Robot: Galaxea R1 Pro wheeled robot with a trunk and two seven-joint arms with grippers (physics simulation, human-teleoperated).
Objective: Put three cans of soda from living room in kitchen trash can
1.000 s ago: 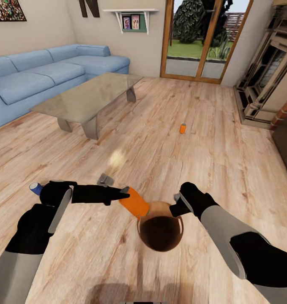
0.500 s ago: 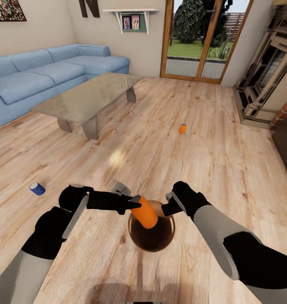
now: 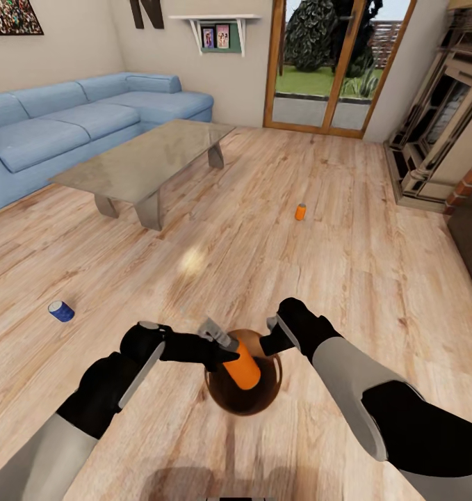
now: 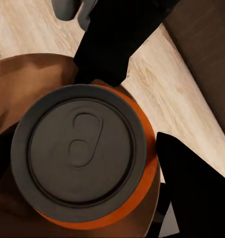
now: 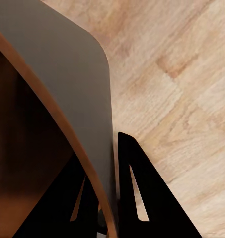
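orange can [image 3: 244, 365] held by left pincer [image 3: 225, 348] over bin [image 3: 263, 396].

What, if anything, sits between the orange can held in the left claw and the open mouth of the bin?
Nothing visible. The left claw holds the orange can tilted over the bin, its lower end at the dark opening. The right claw grips the bin's rim from the side, clear of the opening.

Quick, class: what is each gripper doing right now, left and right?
Left gripper: closed on the orange can, over the bin's mouth.
Right gripper: fingers closed on the bin rim.
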